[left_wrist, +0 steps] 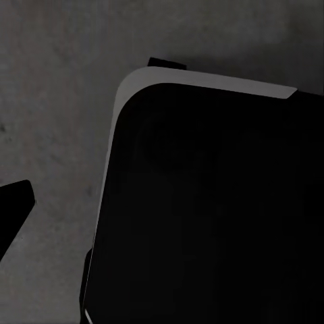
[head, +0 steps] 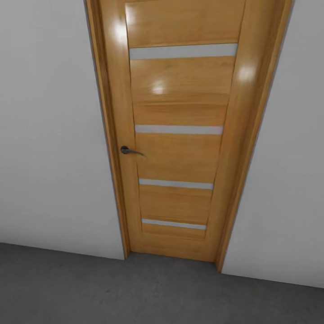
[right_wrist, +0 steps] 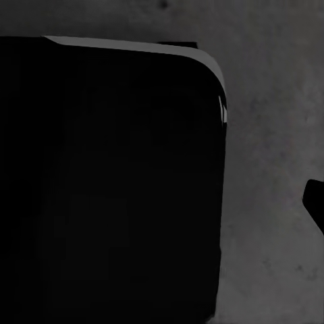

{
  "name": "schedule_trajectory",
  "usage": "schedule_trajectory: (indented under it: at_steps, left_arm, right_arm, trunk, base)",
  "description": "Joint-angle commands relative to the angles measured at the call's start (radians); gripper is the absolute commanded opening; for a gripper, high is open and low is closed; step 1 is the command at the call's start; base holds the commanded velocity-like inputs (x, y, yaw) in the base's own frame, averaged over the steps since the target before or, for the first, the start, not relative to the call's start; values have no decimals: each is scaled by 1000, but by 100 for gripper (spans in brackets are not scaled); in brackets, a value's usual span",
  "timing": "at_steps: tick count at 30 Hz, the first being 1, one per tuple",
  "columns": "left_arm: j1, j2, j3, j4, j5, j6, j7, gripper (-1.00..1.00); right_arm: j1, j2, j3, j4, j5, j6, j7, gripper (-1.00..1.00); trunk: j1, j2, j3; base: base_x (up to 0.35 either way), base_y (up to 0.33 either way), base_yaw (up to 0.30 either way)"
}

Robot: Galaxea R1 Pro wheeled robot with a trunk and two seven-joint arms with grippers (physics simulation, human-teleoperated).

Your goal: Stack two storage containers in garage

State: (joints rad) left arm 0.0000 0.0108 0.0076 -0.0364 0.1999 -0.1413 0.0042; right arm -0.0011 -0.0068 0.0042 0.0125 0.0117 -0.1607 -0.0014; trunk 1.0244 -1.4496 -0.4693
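I face a closed wooden door (head: pixel 180 148) with pale horizontal slats, set in a plain pale grey wall (head: pixel 49 135) of the garage. The dark grey, rough floor (head: pixel 135 292) runs along the door's foot. The two storage containers and the living room are out of view. In the left wrist view a single dark fingertip (left_wrist: pixel 13 209) pokes in over the floor (left_wrist: pixel 61 101). In the right wrist view another dark fingertip (right_wrist: pixel 316 202) shows at the edge. Nothing is seen held in either.
The door has a dark lever handle (head: pixel 128 150) on its left side and a wooden frame (head: pixel 105 135). Grey wall (head: pixel 292 157) continues to the right. My black base with a pale rim (left_wrist: pixel 216 216) (right_wrist: pixel 108 182) sits on the concrete-like floor (right_wrist: pixel 277 135).
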Motion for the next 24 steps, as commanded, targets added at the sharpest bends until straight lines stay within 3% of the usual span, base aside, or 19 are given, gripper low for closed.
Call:
schedule_trajectory:
  at_steps: [1,7,24]
  left_arm:
    - [0,0,0,0,4,-2,0,100]
    - [0,0,0,0,4,-3,0,100]
    - [3,1,0,0,4,-5,0,100]
  right_arm:
    - [0,-1,0,1,1,-5,0,100]
    - [0,-1,0,1,1,-4,0,100]
    - [0,3,-7,-3,0,-3,-1,100]
  trunk:
    - [1,0,-1]
    - [1,0,-1]
    - [1,0,0]
  base:
    - [304,183,-14]
    - [303,184,-4]
    - [0,0,-7]
